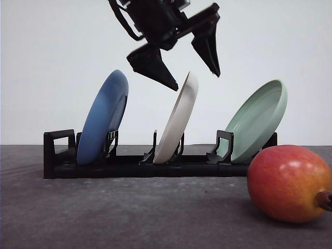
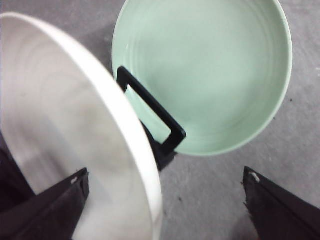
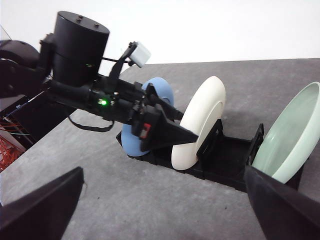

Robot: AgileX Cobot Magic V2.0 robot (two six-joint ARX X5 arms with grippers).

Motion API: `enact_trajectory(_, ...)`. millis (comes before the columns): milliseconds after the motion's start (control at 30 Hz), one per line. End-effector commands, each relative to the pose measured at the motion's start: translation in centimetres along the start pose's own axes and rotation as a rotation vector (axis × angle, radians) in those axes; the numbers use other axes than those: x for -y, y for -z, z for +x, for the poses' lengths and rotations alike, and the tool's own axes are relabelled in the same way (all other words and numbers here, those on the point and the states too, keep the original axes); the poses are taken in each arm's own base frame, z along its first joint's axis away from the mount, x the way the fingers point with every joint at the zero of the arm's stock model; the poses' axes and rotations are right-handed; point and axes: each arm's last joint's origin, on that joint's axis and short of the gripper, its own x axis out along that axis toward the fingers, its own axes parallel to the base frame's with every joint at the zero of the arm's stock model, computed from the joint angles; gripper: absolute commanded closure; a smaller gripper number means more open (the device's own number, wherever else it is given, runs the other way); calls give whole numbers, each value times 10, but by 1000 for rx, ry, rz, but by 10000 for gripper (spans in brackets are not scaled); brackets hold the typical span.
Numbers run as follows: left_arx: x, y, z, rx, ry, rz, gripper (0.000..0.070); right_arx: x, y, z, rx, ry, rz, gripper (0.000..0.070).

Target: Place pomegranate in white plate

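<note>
Dark grey matting [image 1: 129, 212] is seen under everything, with a plain pale wall behind. On it a black rack [image 1: 155, 166] is stood, and places are given against this rack. At its left end a blue plate [image 1: 104, 116] is held on edge. In its middle slot the white plate [image 1: 179, 116] is kept upright, leaning. Over the middle of the rack the left gripper [image 1: 194, 78] is hung with its jaws spread wide, one finger to each side of the white plate's upper rim; whether the rim is touched cannot be told. At the right end a pale green plate [image 1: 259, 119] is leaned. In front of that right end, well clear of the rack, the pomegranate [image 1: 288, 181] is left lying on the matting, ungripped. The right gripper [image 3: 165, 210] is held open and facing the rack. Nothing of the task is judged done: the white plate has yet to be taken out and laid flat, and the fruit has yet to be lifted into it.
</note>
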Motion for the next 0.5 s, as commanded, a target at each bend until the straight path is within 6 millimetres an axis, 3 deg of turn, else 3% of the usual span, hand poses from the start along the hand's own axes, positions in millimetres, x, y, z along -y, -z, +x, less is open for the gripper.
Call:
enact_trajectory(0,6,-6,7,28,9,45,109,-2,-3,-1,7,-2,4,44)
enact_trajectory(133,5,-4,16,35,3,69,125,-2,-2,-1,-3,0,14,45)
enact_trajectory(267,4,-3,20,25,-4,68,259,-1,0,-1,-15,3,24,44)
enact_trajectory(467,3,3,26,-21,-14,62,366,-1,0,-1,-16,3,26,44)
